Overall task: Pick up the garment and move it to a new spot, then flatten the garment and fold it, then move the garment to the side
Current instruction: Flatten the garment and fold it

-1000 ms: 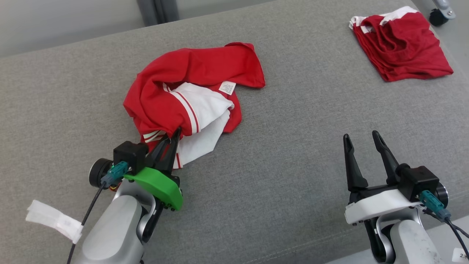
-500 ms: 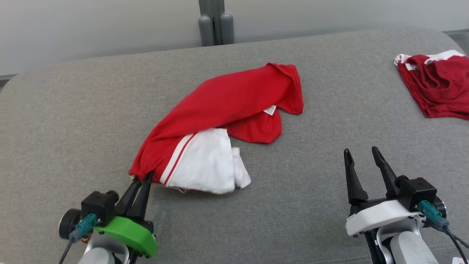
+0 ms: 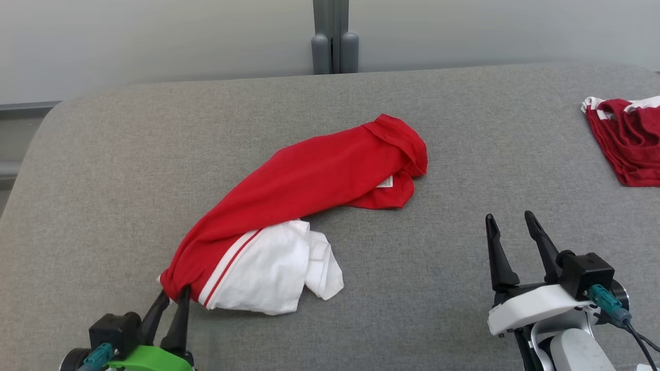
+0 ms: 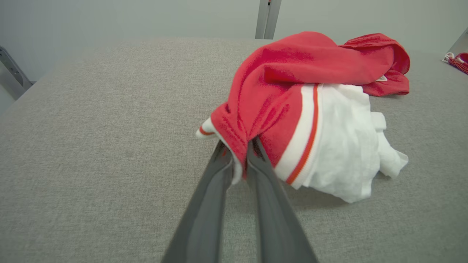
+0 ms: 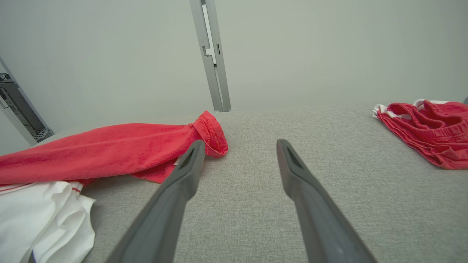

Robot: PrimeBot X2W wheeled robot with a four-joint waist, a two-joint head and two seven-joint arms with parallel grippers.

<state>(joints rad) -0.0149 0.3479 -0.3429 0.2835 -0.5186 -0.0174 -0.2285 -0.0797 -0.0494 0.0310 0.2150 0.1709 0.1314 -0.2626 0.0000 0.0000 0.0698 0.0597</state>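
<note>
At the near corner of the garment point(image 3: 319, 170), the left jaws are starting to open around a fold of red cloth edged in white. In the left wrist view that fold is still between the two dark fingers point(image 4: 204, 208) right at their tips, with a small white hem corner sticking out on the left side.

From that corner the garment runs as one long band across the counter point(image 3: 438, 257), slanting away from the robot and to its right, toward the middle. Red cloth lies on top along the whole length. A bunched white part point(image 3: 268, 268), set off by a white and red stripe, spills out just right of the near end and rests on the counter. At the far end the red cloth curls over on itself, with a small white label point(image 3: 384, 182) tucked under the curl.

The right jaws stand apart with nothing between them, at the lower right of the head view, fingers point(image 3: 497, 257) pointing away from the robot. The garment lies to their left, apart from them; in the right wrist view its curled far end shows just past the tip of the left finger.

A second red and white garment point(image 3: 629, 149) lies folded at the far right edge, well apart from both. A grey post point(image 3: 334, 38) rises behind the counter.
</note>
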